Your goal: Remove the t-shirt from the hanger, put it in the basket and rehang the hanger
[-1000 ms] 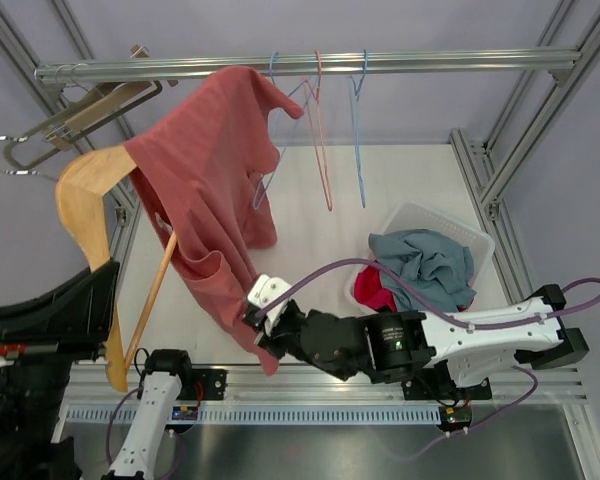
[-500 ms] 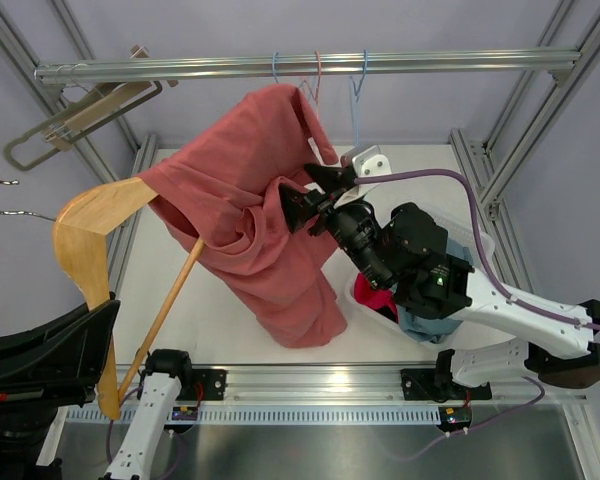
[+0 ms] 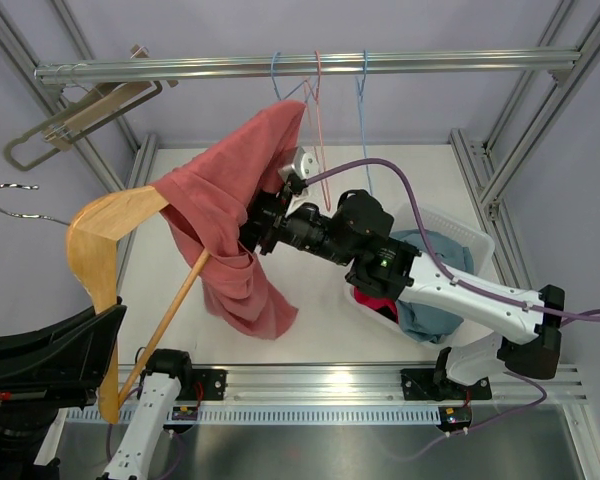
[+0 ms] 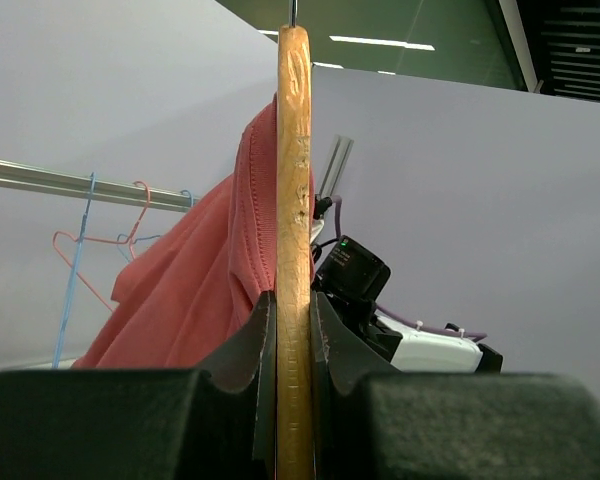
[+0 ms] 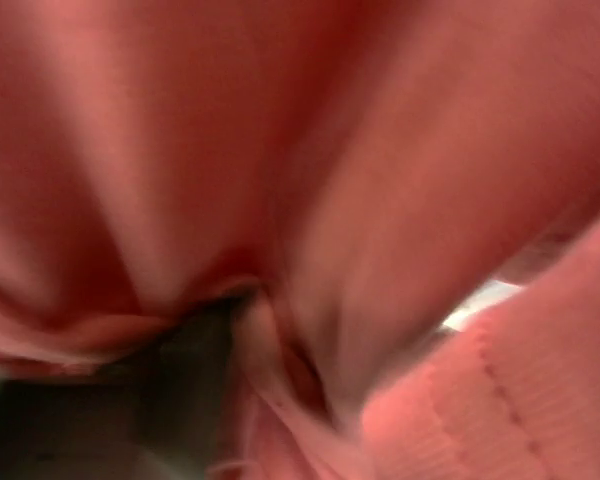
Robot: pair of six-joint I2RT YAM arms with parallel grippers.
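We hold the wooden hanger [image 3: 105,235] in the left gripper [image 4: 293,325], whose fingers are closed tight against both faces of the wood. The t-shirt [image 3: 225,215] hangs over one shoulder of the hanger, above the table [image 3: 400,170], its free end draped downward. The right gripper [image 3: 263,222] is buried in the cloth. In the right wrist view folds converge into its jaws, so we judge it pinched on the t-shirt. Hazards:
- The collar may catch on the hanger tip if we pull along the wood rather than off its end.
- A thin pinch may slip.
- A wide sweep could snag the wire hangers [image 3: 318,140] on the rail [image 3: 430,60]
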